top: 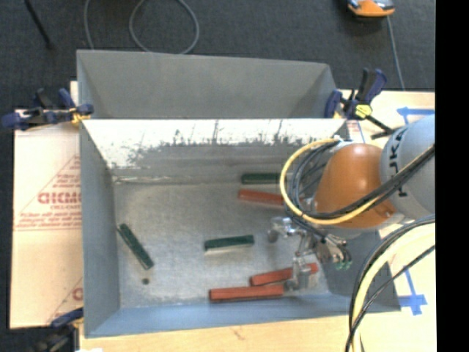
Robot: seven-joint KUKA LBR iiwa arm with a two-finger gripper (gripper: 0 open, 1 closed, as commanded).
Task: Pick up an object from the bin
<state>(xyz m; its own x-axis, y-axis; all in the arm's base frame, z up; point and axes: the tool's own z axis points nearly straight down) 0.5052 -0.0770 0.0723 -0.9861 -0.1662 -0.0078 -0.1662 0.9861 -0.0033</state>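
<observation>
Where the hand [300,271] sits low at the bin's [99,218] five o'clock, we see it over a short red bar [270,276]. We cannot tell whether it grips.

Dark carpet floor [249,28], thin cable [197,22] looping across

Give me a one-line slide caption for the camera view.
Gripper at a short red bar in the grey bin's near right; other red and green bars scattered.

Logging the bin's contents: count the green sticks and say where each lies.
3: left green stick lies aslant at far left; middle green stick mid-floor; back green stick at the rear, beside the arm. The arm may hide more.
</observation>
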